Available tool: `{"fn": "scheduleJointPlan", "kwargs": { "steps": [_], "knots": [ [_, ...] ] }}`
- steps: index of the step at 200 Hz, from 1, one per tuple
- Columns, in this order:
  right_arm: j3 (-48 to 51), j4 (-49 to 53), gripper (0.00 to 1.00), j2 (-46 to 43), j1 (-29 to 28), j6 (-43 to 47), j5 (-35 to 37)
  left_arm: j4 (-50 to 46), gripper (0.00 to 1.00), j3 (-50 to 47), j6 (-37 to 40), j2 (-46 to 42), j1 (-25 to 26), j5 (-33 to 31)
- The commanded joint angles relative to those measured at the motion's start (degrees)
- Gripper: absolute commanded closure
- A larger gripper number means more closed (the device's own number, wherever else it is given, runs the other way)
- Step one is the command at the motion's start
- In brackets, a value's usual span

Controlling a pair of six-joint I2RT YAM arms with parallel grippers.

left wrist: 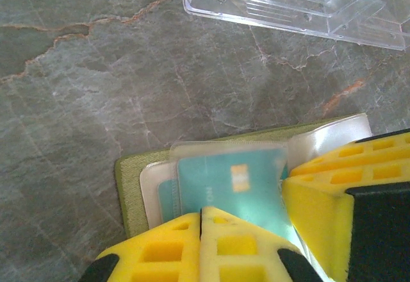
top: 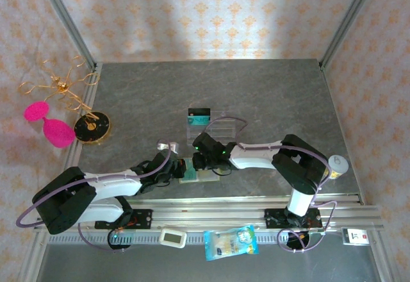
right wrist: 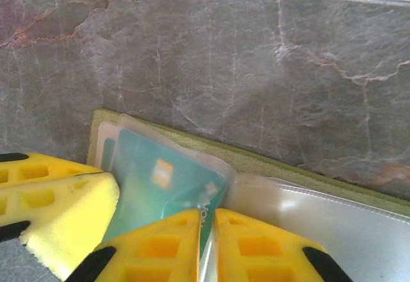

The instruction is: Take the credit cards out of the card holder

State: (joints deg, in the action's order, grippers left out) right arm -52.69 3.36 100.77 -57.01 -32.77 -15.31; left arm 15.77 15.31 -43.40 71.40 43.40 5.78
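Yellow pads of the left claw [left wrist: 200, 221] press flat against each other at the bottom of the left wrist view, closed with no gap. The end of a teal credit card [left wrist: 224, 179] runs under their tips, and I cannot tell whether they pinch it or merely bear down on it. That card, marked with a small orange chip, sits in a clear pocket [left wrist: 269, 150] of the olive card holder [left wrist: 128, 186], which lies open on the grey marbled worktop [left wrist: 96, 70]. A second teal card [left wrist: 165, 200] peeks out of the pocket just beside it, toward the holder's outer edge.

The right claw [right wrist: 209, 221] faces the left one from the other side. Its jaws stand nearly together with only a thin slit between them. The near corner of the chip card goes into that slit, but the claw is not yet clamped on that card.

Beyond the holder lies a clear plastic tray [left wrist: 288, 6], apart from it. Seen from above, both claws meet over the holder near the worktop's front edge, and a third card [top: 199, 116] with a dark strip lies at the tray's far end.
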Motion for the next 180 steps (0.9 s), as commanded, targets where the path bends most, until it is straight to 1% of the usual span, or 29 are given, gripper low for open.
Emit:
{"fn": "scheduleJointPlan", "kwargs": {
  "steps": [1,20,38,57,95,116,128,151,165,180],
  "knots": [
    [0.07,-2.59,0.87,2.56,-1.08,0.85,-3.11,-3.38,1.00,-0.98,1.39,2.60,0.22,2.81],
    [0.10,-2.30,0.92,3.09,-1.04,1.21,-3.31,-3.38,1.00,-0.92,1.56,2.67,0.36,3.10],
    [0.54,-1.82,1.00,3.07,-1.08,1.21,-2.18,-3.94,1.00,-0.89,1.52,2.38,0.29,2.80],
    [1.03,0.60,1.00,2.30,-1.08,1.19,2.16,-4.73,1.00,-1.29,1.23,1.39,0.28,2.04],
    [2.13,7.47,1.00,-0.06,-1.16,2.39,14.26,-5.98,0.98,-2.48,1.16,-1.19,0.22,0.77],
    [2.98,8.29,1.00,-1.77,-1.32,1.77,16.67,-7.45,0.98,-2.09,1.47,-2.27,0.13,0.56],
    [2.79,8.32,0.99,-2.39,-1.51,1.28,17.24,-8.01,0.94,-1.62,1.73,-3.79,0.15,0.46],
    [2.89,6.29,0.93,-4.31,-2.26,1.21,16.72,-9.74,0.86,0.04,2.26,-7.73,0.22,0.36],
    [2.94,5.36,0.89,-5.65,-2.48,1.14,16.50,-9.77,0.77,1.17,2.61,-8.98,0.62,0.74],
    [3.10,4.80,0.87,-6.74,-2.49,1.05,16.36,-10.35,0.68,2.57,3.25,-8.00,1.54,0.24]
  ]
}}
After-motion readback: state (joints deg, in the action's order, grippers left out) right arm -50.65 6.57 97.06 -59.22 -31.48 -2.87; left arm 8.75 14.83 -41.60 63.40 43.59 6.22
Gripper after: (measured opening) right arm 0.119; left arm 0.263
